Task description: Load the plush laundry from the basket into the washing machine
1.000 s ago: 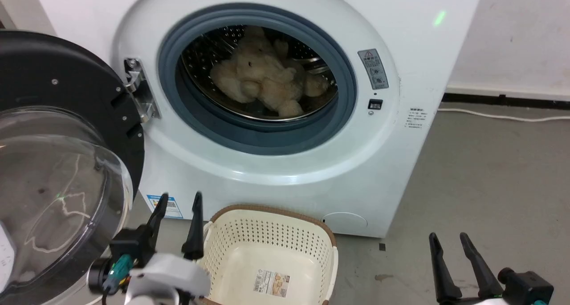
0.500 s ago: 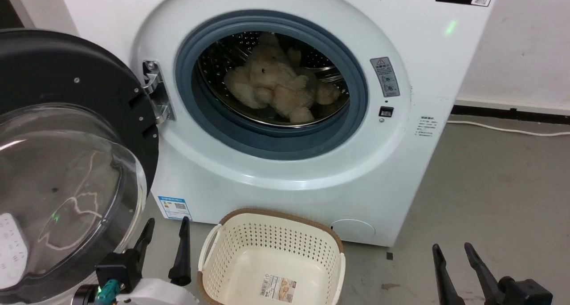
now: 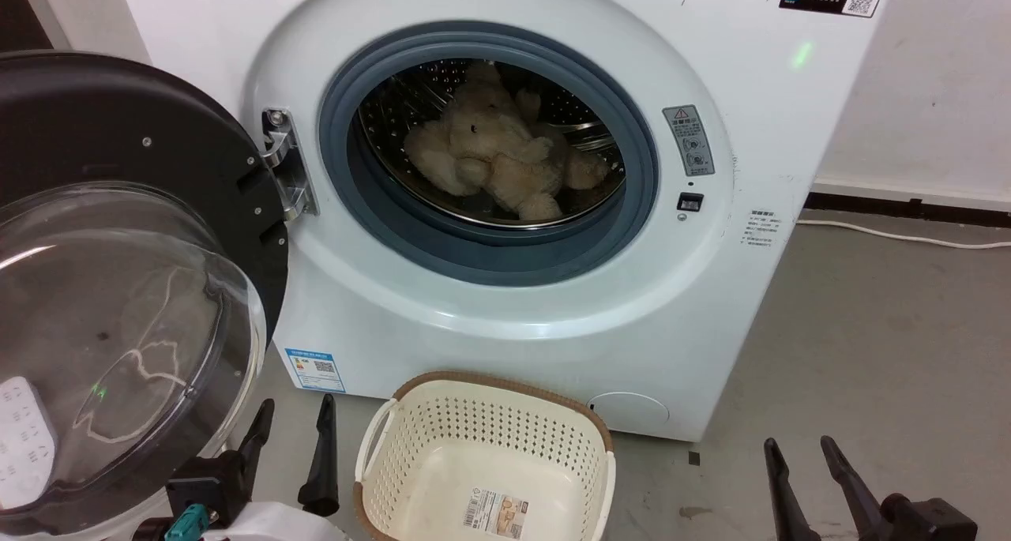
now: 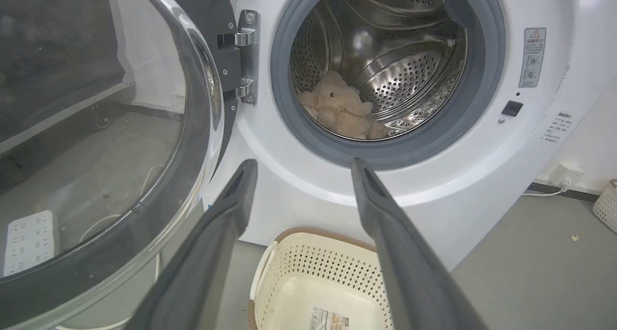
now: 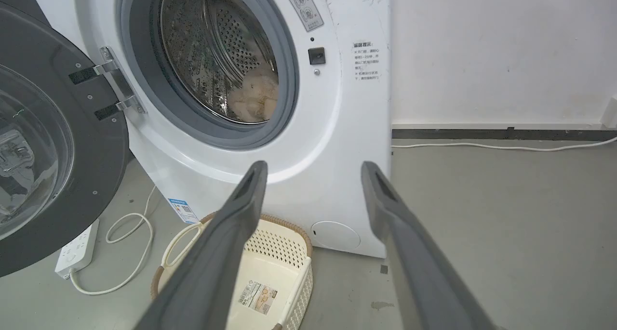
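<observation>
The plush toy [image 3: 494, 158] lies inside the washing machine [image 3: 553, 351], and the basket [image 3: 482, 379] on the floor [image 3: 869, 328] below is empty. The left claw [image 3: 295, 403] has drawn back from the basket's rim; it and the right claw [image 3: 796, 444] both hang open, holding nothing, so loading looks finished.

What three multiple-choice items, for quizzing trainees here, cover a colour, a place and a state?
1. Rim colour of the perforated cream plastic basket? A blue B brown C black
2. Where is the fluffy beige plush toy? A in the basket B beneath the basket C inside the white front-loading washing machine
3. The round black-framed clear-domed door is: A shut B open C detached
1 B, its rim shows brown; 2 C, it lies in the drum; 3 B, it stands swung aside.
</observation>
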